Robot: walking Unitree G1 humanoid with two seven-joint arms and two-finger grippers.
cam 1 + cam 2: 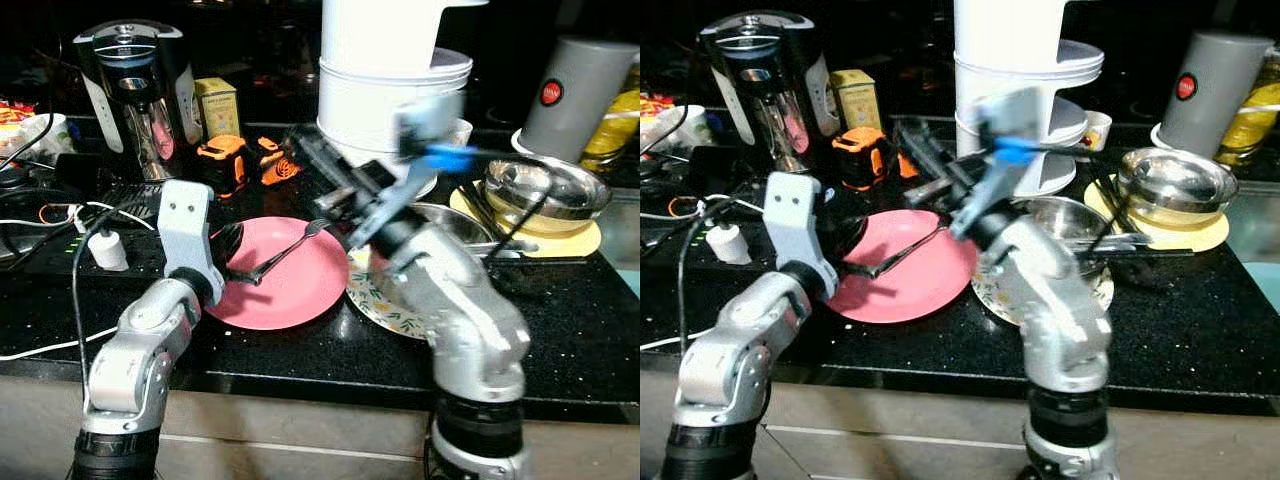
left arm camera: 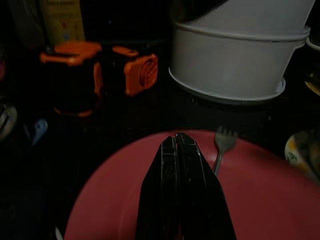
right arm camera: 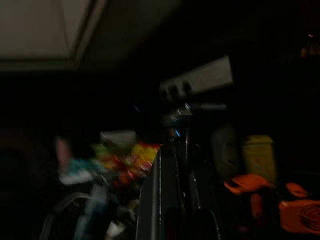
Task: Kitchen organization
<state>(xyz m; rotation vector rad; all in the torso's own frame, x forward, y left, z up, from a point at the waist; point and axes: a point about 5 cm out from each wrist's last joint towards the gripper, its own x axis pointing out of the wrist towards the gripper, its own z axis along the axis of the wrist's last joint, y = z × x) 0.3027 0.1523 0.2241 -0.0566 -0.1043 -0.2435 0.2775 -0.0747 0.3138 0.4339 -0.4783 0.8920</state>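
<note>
A pink plate (image 1: 300, 290) lies on the black counter in front of me, with a metal fork (image 1: 295, 245) slanting across it, tines toward the far rim. My left gripper (image 1: 250, 272) reaches over the plate from the left, its fingers (image 2: 177, 165) shut tight. The fork (image 2: 223, 140) runs beside them and its handle disappears under them; I cannot tell whether it is pinched. My right arm is raised and blurred, and its gripper (image 1: 305, 145) points up and left above the plate's far side. A floral plate (image 1: 380, 305) lies right of the pink one.
A white tiered container (image 1: 385, 90) stands behind the plates. Steel bowls (image 1: 545, 190) on a yellow plate and a grey flask (image 1: 580, 95) sit at the right. A coffee maker (image 1: 135, 90), an orange-black tool (image 1: 235, 160) and a power strip (image 1: 105, 250) with cables crowd the left.
</note>
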